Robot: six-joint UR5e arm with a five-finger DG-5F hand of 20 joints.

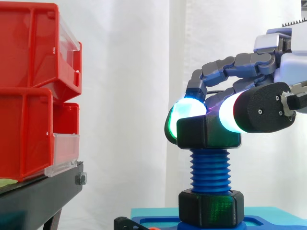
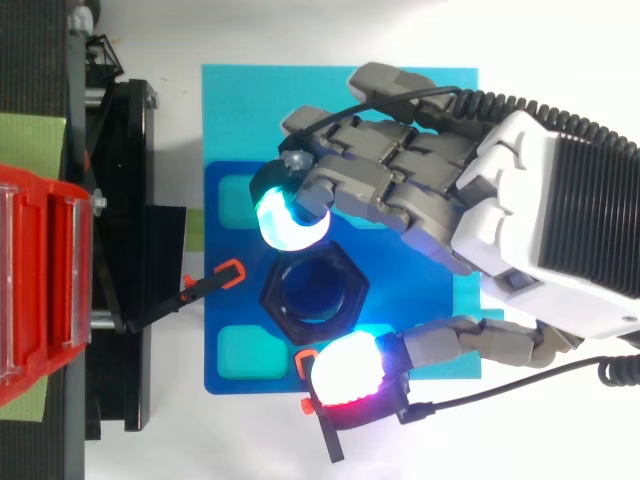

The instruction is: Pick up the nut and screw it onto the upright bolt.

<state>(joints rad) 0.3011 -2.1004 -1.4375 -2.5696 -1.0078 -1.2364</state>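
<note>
**A:** What's the setting?

**B:** A white curtain (image 1: 124,96) behind, with red bins (image 1: 29,86) on a black stand (image 1: 43,191) at the left. The work sits on a dark-blue fixture plate (image 2: 225,322) laid over a cyan mat (image 2: 240,110).

**A:** And the bolt?

**B:** The blue threaded bolt (image 1: 210,170) stands upright near the middle of the plate, with a black hex collar (image 1: 211,207) at its foot. Its long axis is vertical.

**A:** Where is the nut?

**B:** The black hex nut (image 1: 208,134) sits at the very top of the bolt and looks level. From above, the bolt's blue end shows through the bore, so the two axes line up. I can't tell whether any thread has caught.

**A:** What is the hand doing?

**B:** The hand (image 2: 540,230) reaches in from the plate's right edge with its fingers curled. The glowing pads (image 2: 290,222) pinch the nut across opposite sides. The nut lies out ahead of the palm and slightly below it, between the fingertips.

**A:** So what does the next move depend on?

**B:** I'd say it depends on keeping the nut's bore square to that vertical axis while twisting, because a tilt could cross the threads.
</note>
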